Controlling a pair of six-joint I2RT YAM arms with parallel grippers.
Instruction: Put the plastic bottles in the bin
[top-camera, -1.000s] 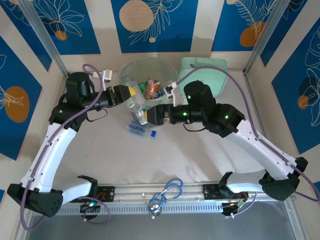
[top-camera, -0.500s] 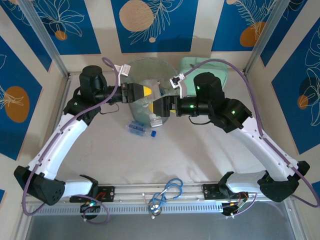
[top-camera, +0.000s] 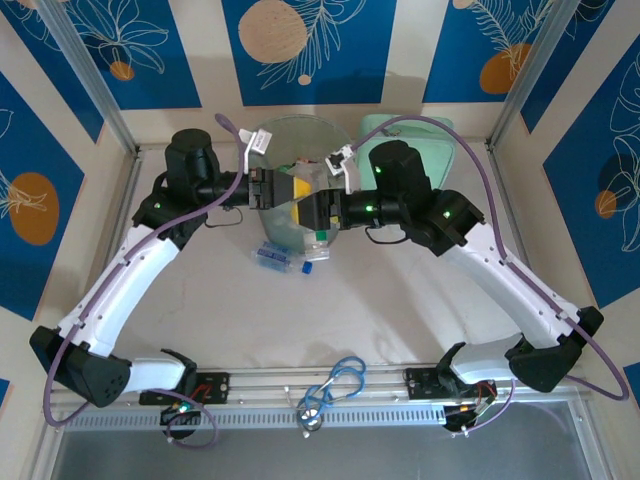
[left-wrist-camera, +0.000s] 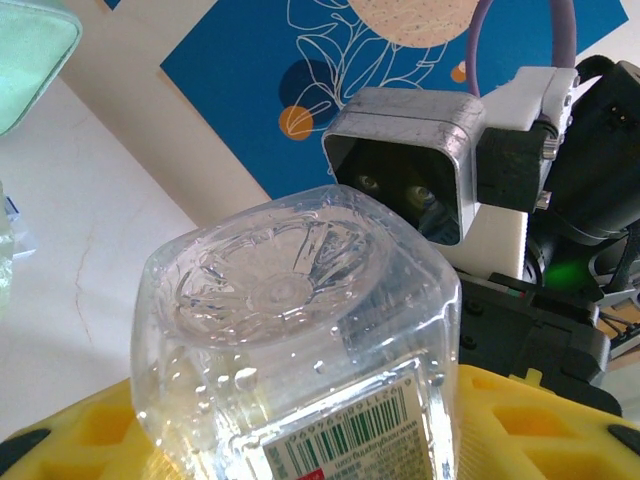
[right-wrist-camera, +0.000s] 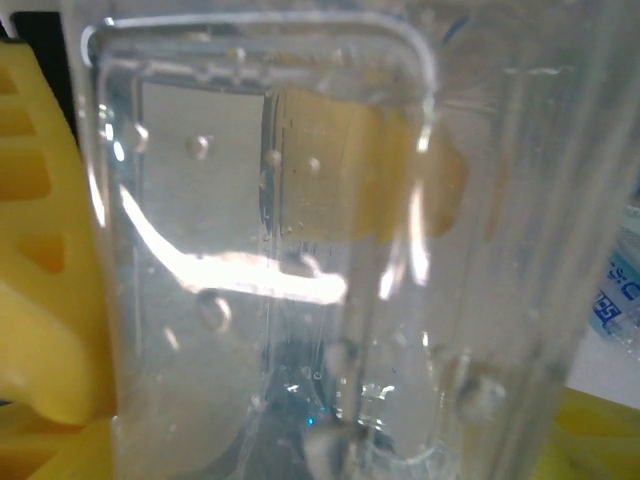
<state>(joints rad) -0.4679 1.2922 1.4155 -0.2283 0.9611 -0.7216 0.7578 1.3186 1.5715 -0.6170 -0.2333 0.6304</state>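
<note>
Collision is threatening: the left gripper (top-camera: 290, 190) is pinching a bottle (left-wrist-camera: 300, 330) over the bin (top-camera: 262, 132) while the right gripper (top-camera: 310, 207), grip untellable, is crowding it. A knock could drop it outside.

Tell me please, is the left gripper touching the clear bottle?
Touching. The left wrist view shows the clear bottle seated between the yellow pads of the left gripper, its sides meeting both.

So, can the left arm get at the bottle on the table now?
Probably not yet: the left gripper is shut on a clear bottle, so its jaws are full. The table bottle lies uncovered in front of the bin, likely reachable once that load drops.
</note>
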